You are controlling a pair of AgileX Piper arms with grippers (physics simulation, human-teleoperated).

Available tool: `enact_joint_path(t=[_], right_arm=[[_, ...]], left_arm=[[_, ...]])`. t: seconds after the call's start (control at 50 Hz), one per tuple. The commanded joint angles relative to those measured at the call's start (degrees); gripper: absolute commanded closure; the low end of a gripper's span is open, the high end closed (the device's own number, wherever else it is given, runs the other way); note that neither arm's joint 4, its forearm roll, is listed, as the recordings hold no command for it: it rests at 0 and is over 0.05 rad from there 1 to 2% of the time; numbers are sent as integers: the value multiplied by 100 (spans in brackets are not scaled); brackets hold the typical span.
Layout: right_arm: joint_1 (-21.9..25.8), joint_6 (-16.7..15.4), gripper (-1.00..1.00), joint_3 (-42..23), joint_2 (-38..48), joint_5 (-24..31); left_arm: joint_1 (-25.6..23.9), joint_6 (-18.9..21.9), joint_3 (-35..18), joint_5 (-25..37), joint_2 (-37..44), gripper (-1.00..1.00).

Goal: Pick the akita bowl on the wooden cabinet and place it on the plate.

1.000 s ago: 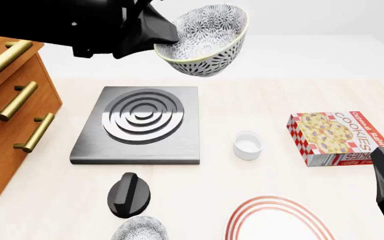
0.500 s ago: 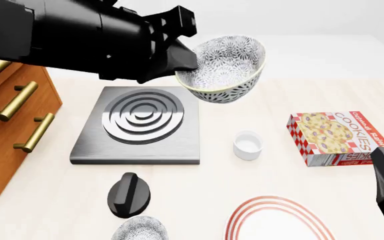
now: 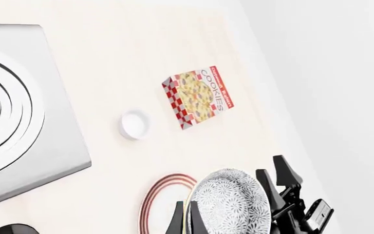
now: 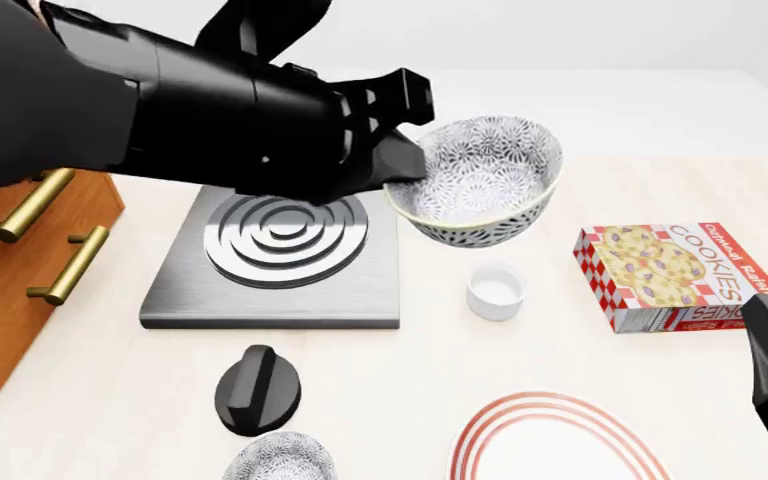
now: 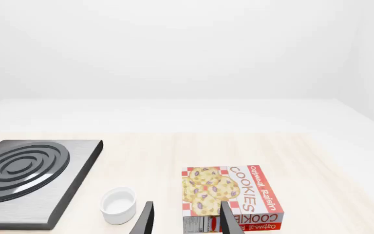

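Black left gripper (image 4: 404, 165) is clamped on the akita bowl's (image 4: 480, 180) rim, aloft beyond the small cup (image 4: 496, 289). Right gripper (image 5: 185, 219) sits parted, empty. Risk: the one-sided rim pinch could slip before the near plate (image 4: 560, 440).

Showing glossy black throughout: left arm (image 4: 131, 110) bulking as a thick rounded casing, narrowing into blocky angular housings at the left end effector (image 4: 404, 165). Ending in slim, pointed black fingers (image 5: 145, 220) on the right end effector (image 5: 185, 222), wedge-shaped body, no visible markings.
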Motion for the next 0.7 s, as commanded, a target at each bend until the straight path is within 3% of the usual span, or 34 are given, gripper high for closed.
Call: enact_joint_path(t=[0.02,0.7], right_arm=[[0,-1,-100,0,0,-2],[0,1,-100,0,0,0]], left_arm=[[-223,-114,46,-157,121,100],[-369,-296,421,-469,362,100]])
